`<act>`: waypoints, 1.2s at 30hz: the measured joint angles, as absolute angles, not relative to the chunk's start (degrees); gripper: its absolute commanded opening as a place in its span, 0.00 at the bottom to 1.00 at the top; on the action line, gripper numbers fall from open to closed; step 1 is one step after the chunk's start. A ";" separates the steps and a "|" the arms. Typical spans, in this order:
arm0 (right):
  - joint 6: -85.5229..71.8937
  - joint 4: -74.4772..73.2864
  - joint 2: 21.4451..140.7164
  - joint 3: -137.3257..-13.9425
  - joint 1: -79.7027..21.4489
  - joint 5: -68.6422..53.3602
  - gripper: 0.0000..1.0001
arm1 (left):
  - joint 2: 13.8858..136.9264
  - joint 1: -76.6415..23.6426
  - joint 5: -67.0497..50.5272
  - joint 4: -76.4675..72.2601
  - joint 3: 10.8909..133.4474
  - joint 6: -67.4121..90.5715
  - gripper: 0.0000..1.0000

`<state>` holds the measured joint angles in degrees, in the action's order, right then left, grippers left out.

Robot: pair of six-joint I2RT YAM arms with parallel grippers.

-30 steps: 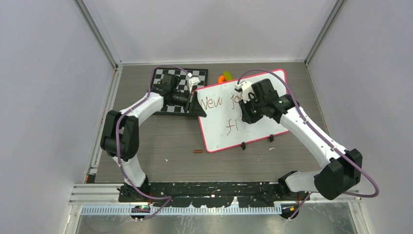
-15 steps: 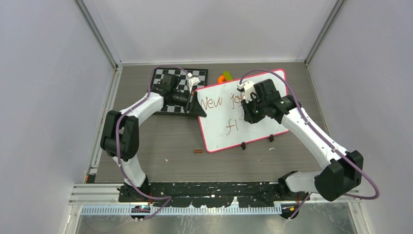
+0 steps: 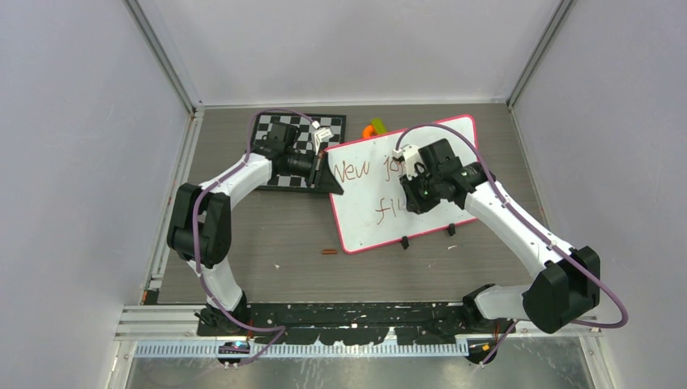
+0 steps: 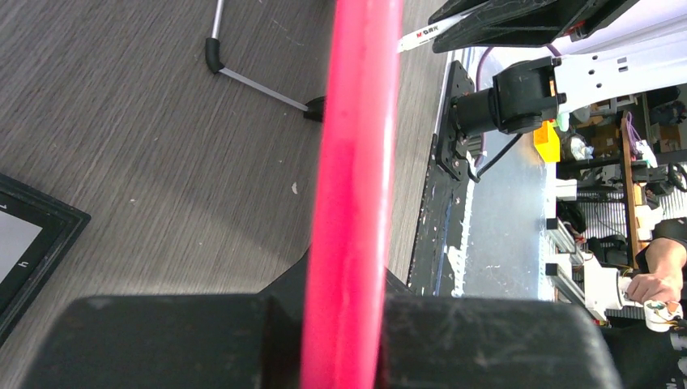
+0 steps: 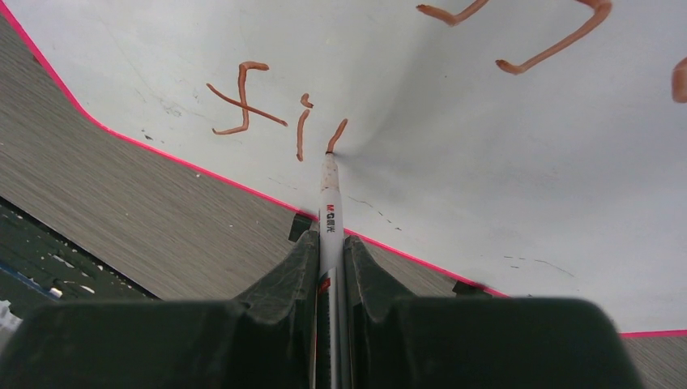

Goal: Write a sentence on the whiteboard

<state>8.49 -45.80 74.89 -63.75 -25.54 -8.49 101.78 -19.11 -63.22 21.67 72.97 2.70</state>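
The whiteboard point(image 3: 429, 150) lies tilted at the table's middle right, white with a red-pink rim point(image 5: 202, 171). My left gripper point(image 3: 331, 181) is shut on its left edge; the rim point(image 4: 353, 186) runs between the jaws of the left gripper point(image 4: 344, 301). My right gripper point(image 3: 411, 197) hovers over the board, shut on a white marker point(image 5: 330, 212) whose tip touches the surface. The sentence point(image 3: 351, 171) reads "New jo" above, partly hidden by the right arm, and "fi" point(image 5: 244, 100) plus a fresh short stroke point(image 5: 338, 134) below.
A black-and-white checkerboard point(image 3: 278, 135) lies under the left arm at the back. An orange object point(image 3: 374, 128) sits behind the board. Two black clips point(image 3: 404, 241) stick out from the board's near edge. A small reddish piece point(image 3: 329, 252) lies on the table in front.
The right gripper has shifted slightly toward the near edge with the marker, and a new stroke has appeared after "fi". The left arm has not moved.
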 measured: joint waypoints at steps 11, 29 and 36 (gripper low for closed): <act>8.47 -45.84 75.00 -65.30 -25.43 -8.16 0.00 | 101.78 -19.14 -63.26 21.85 73.08 2.74 0.00; 8.47 -45.91 74.85 -66.30 -22.09 -8.91 0.00 | 101.78 -19.14 -63.20 22.15 73.28 2.70 0.00; 8.38 -46.39 74.22 -63.11 -21.93 -10.07 0.00 | 101.78 -19.14 -63.16 22.17 73.30 2.61 0.00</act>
